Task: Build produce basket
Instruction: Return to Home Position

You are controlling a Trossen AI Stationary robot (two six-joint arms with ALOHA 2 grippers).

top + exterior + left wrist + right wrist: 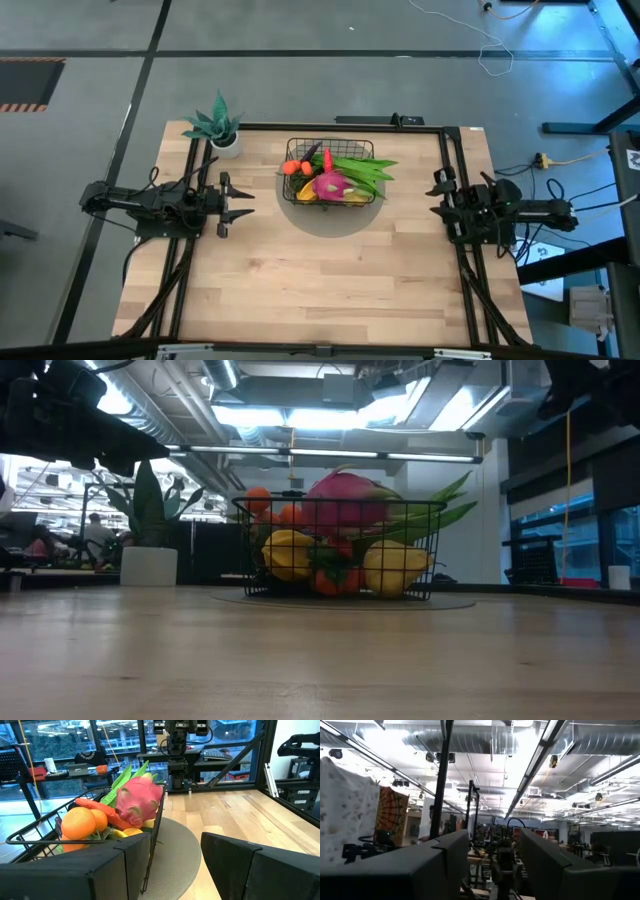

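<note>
All toy produce [335, 180] lies in the black wire-mesh basket [330, 141], seemingly done; left gripper [240, 203] and right gripper [437, 198] gape empty at table's side edges.

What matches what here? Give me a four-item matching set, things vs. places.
Things:
1. dragon fruit
2. potted plant
3. left claw
4. grey mat

Places:
A. under the basket
B. far left corner of the table
C. top of the pile in the basket
D. off to the basket's left, open and empty

Pairs: 1-C; 2-B; 3-D; 4-A
</note>
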